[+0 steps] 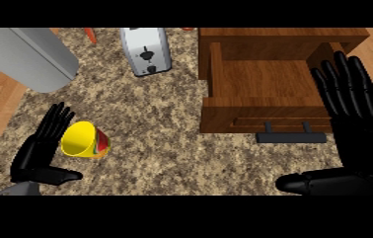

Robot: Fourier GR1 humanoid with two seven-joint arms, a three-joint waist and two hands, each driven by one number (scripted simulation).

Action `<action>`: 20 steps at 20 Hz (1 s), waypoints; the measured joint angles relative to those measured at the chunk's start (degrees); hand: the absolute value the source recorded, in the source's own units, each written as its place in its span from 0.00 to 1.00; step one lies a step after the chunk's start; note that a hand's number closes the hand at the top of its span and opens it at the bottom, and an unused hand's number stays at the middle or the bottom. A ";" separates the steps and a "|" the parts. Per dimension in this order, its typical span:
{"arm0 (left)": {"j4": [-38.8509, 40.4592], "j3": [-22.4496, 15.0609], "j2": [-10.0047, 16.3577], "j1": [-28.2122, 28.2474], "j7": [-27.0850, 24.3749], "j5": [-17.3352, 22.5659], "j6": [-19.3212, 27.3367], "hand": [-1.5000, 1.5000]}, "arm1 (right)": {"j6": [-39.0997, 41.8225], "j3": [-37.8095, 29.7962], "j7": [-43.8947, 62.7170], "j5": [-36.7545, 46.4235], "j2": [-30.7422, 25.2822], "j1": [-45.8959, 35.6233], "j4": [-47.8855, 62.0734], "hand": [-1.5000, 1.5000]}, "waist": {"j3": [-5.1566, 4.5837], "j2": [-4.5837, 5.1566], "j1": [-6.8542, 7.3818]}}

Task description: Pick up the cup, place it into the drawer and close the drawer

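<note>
**While the cup (82,139) sits beside the left hand (38,150), the drawer (255,86) stands open**

Since the cup stands upright on the counter (167,133), with its yellow mouth facing up, it sits just to the right of that hand. Whether the two touch cannot be told. The left hand is unclenched, its fingers straight and its thumb held low. It grasps nothing, so the pick-up is judged not yet made.

Well to the right of this hand is the pulled-out drawer, whose bare wooden floor leaves room for the cup. Its front panel and dark handle (291,137) face the near edge of the counter.

The right hand (348,118) rests at the view's right, flat and released, fingers up, over the drawer's right wall. This probably places it well for the closing push.

Bare counter lies between cup and drawer, giving an open path. Ahead of the left hand, a toaster (146,50) and a grey vessel (33,57) stand well clear.
</note>
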 measured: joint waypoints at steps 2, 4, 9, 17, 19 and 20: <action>4.16 0.12 0.63 -1.66 -2.21 -0.88 0.70 0.00 | 0.24 -0.79 1.07 -1.04 -0.54 -0.79 -0.40 0.00 | 0.01 0.02 -0.04; 8.27 -0.14 0.63 -3.23 -4.88 -2.14 2.12 0.00 | 0.38 -1.42 1.66 -1.60 -0.95 -1.46 -0.11 0.00 | -0.01 0.03 -0.08; 17.61 -0.15 2.72 -7.30 -8.69 -3.75 3.68 0.00 | 0.47 0.78 0.22 0.29 0.27 1.06 -1.20 0.00 | -0.03 0.05 -0.20; 25.74 -1.83 3.32 -9.82 -13.78 -5.81 5.65 0.00 | 0.20 -0.28 1.86 -0.56 -0.22 -1.77 -0.05 0.00 | -0.03 0.09 -0.20; 27.92 -2.14 3.52 -10.92 -14.79 -6.12 5.63 0.00 | 0.51 0.03 1.12 -0.51 0.03 -0.88 -0.33 0.00 | -0.06 0.13 -0.34; 28.52 -2.41 3.25 -10.87 -15.57 -6.32 5.88 0.00 | 0.67 0.20 1.23 -0.57 0.00 -0.72 -0.47 0.00 | -0.04 0.12 -0.35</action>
